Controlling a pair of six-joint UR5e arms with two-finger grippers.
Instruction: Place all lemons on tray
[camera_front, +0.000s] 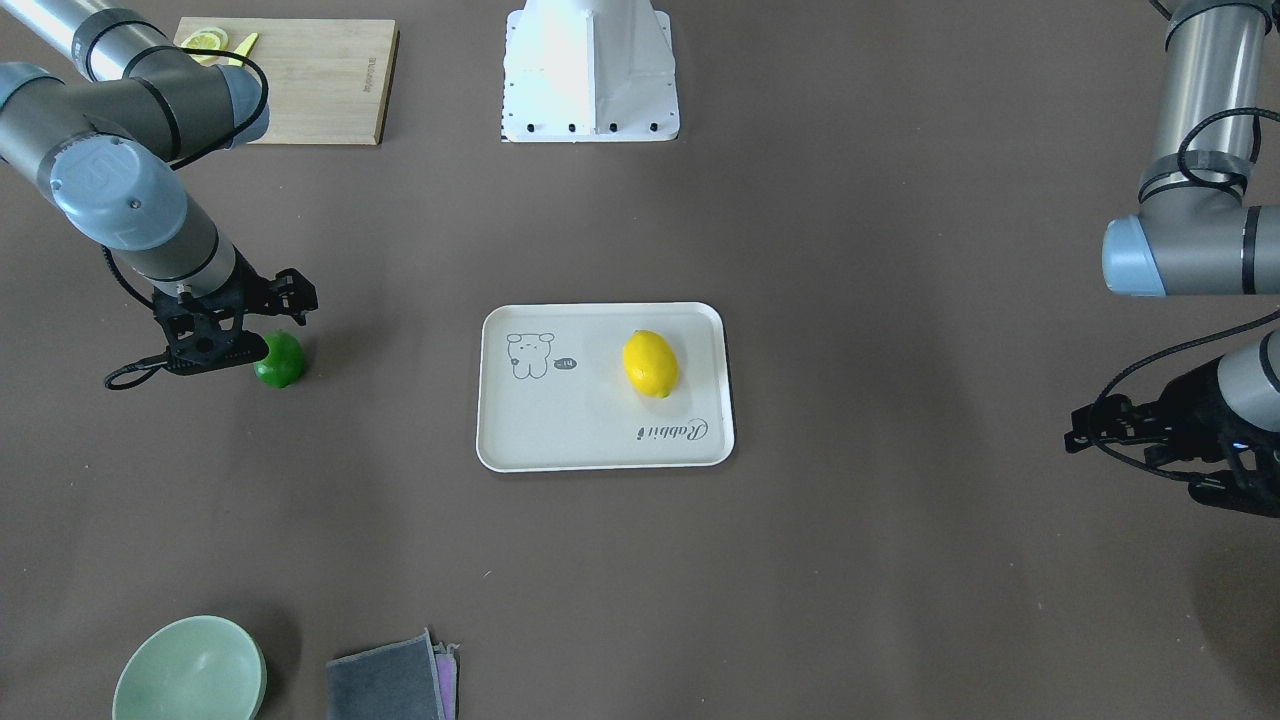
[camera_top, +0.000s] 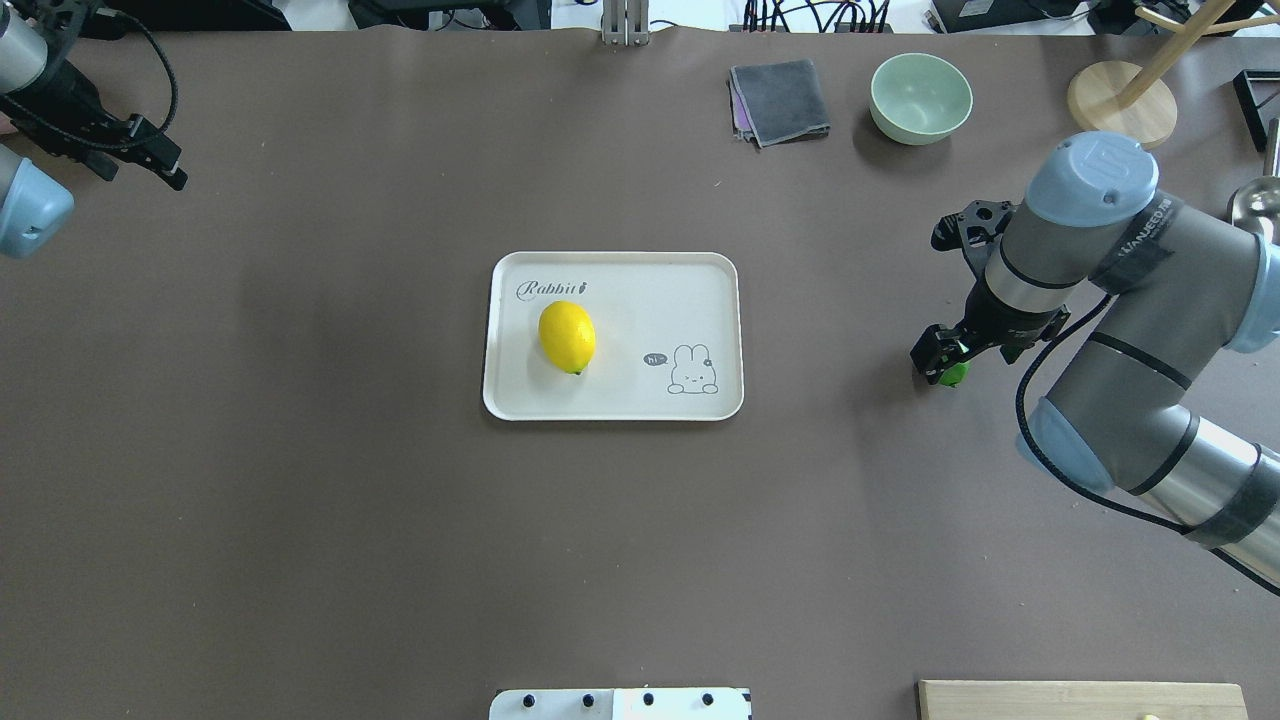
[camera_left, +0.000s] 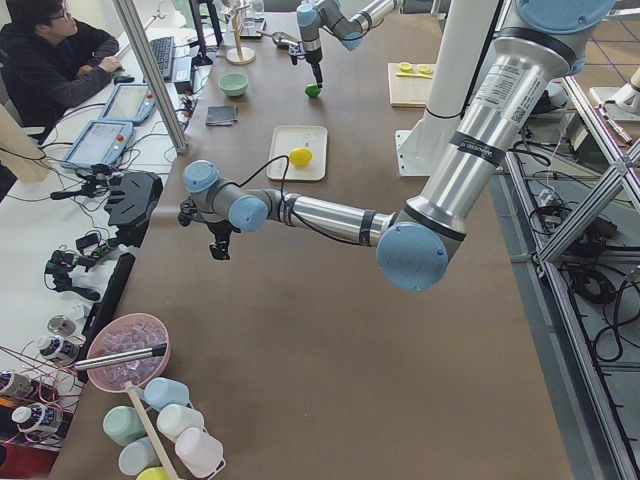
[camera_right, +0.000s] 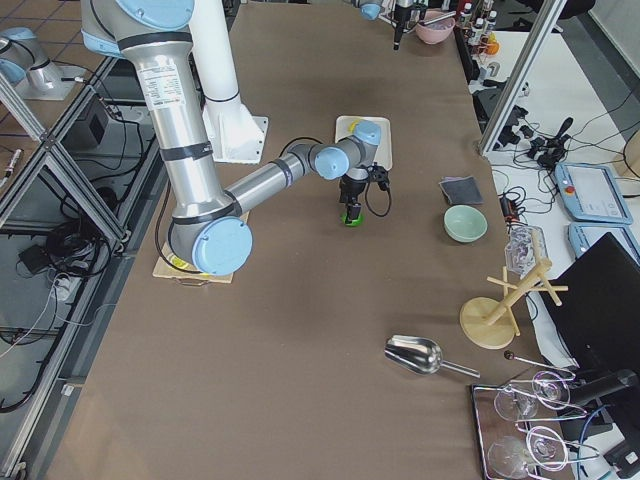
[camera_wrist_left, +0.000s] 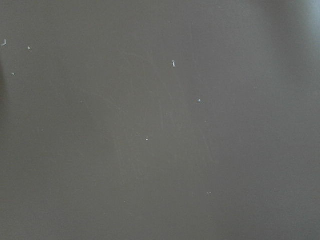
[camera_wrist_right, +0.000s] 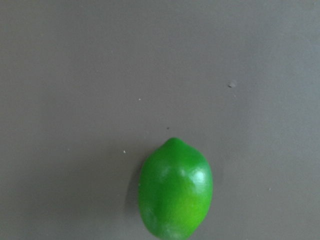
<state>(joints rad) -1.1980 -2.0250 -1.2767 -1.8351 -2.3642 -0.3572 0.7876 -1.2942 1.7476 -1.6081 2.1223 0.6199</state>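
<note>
The yellow lemon (camera_front: 650, 363) lies on the off-white tray (camera_front: 600, 440) at the table's middle, and shows in the overhead view (camera_top: 567, 336) on the tray's (camera_top: 620, 395) "Rabbit" side. The green lemon (camera_front: 283, 360) lies on the bare table away from the tray, and shows in the right wrist view (camera_wrist_right: 175, 195) and overhead (camera_top: 955, 376). My right gripper (camera_front: 268, 332) hangs just above it, seemingly open, not holding it. My left gripper (camera_front: 1080, 432) is far off at the table's other end, seemingly open and empty; its wrist view shows only bare table.
A bamboo cutting board (camera_front: 310, 80) with lemon slices (camera_front: 205, 41) lies near the robot's base (camera_front: 590, 70). A pale green bowl (camera_front: 190, 670) and a folded grey cloth (camera_front: 390, 685) sit at the far edge. A wooden stand (camera_top: 1120, 100) is at the far right corner.
</note>
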